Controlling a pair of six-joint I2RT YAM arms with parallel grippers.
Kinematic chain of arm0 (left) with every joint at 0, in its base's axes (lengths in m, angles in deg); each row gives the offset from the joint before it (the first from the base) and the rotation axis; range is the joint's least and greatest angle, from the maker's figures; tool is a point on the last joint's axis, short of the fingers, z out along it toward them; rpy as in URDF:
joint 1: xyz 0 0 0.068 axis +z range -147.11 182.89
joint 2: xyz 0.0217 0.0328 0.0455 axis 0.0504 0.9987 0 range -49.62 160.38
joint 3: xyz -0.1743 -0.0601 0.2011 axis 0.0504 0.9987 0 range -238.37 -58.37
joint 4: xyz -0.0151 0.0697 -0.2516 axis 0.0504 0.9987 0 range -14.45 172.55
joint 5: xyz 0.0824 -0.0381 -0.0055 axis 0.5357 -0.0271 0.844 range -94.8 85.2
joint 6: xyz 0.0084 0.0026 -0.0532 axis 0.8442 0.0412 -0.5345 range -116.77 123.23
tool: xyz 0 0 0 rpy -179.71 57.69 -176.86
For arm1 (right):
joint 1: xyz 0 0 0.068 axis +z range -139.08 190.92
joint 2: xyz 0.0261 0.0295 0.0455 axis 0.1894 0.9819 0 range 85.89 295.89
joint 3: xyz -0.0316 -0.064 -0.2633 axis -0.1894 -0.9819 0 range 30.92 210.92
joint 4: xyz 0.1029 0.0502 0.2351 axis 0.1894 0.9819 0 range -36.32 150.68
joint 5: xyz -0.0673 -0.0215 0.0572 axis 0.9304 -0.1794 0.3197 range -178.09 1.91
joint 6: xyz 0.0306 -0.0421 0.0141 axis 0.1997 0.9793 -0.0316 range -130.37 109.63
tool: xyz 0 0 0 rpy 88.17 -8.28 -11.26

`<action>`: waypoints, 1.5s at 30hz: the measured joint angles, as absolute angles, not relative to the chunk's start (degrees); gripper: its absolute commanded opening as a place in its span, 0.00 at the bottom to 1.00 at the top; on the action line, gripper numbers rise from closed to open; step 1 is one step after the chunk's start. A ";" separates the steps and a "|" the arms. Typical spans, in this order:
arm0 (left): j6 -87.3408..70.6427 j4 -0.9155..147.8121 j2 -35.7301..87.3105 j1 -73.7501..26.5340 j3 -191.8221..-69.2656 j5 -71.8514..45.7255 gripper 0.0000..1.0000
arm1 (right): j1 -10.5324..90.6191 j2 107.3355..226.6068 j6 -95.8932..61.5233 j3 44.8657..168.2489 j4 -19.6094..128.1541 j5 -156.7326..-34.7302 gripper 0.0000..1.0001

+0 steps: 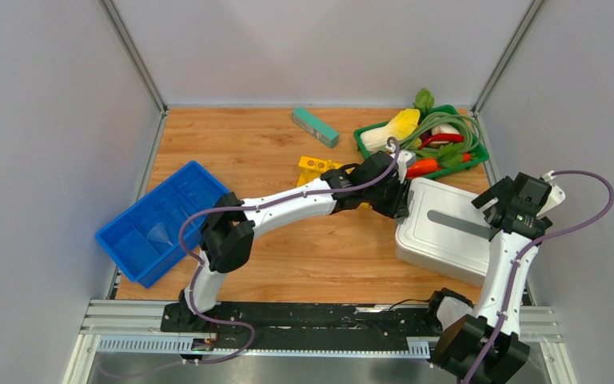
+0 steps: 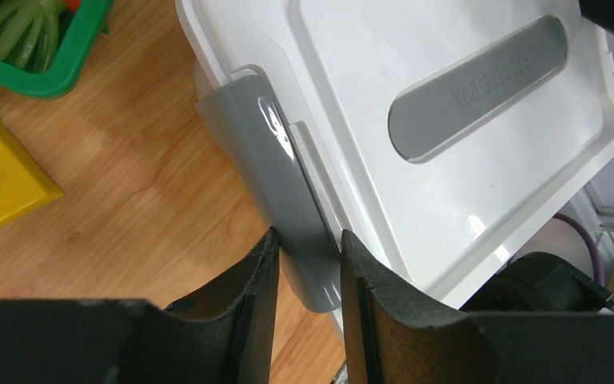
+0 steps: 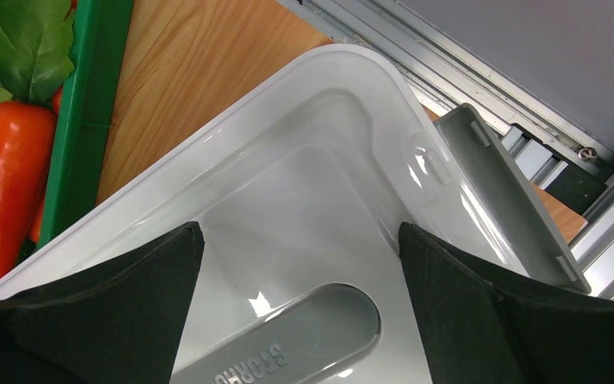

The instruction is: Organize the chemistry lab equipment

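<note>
Firstly, blue tray (image 1: 128, 240) at the worktop's left edge, yellow holed rack (image 1: 314, 166) partly hidden behind the left arm, left hand (image 2: 308, 236) pinching the grey latch (image 2: 276, 168) of the white storage box (image 1: 440, 240), lid strip (image 2: 480, 84) reading "STORAGE BOX", right hand (image 3: 300, 232) spread wide above the lid's right end.

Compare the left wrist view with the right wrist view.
Left wrist only: the left gripper astride a grey latch on the box's edge, and the yellow rack. Right wrist only: the open right gripper, a leaf, a second latch. Both: the white lid, its grey label, the green basket, the table, the rail.
</note>
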State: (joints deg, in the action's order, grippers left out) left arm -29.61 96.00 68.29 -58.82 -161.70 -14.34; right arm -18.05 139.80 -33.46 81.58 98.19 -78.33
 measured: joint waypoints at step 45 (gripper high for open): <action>-23.88 98.56 62.08 -59.65 -161.05 -19.76 0.63 | -29.81 139.91 -30.05 90.25 106.98 -82.35 1.00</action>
State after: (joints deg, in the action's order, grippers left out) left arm -23.88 98.56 62.08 -59.65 -161.05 -19.76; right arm -29.81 139.91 -30.05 90.25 106.98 -82.35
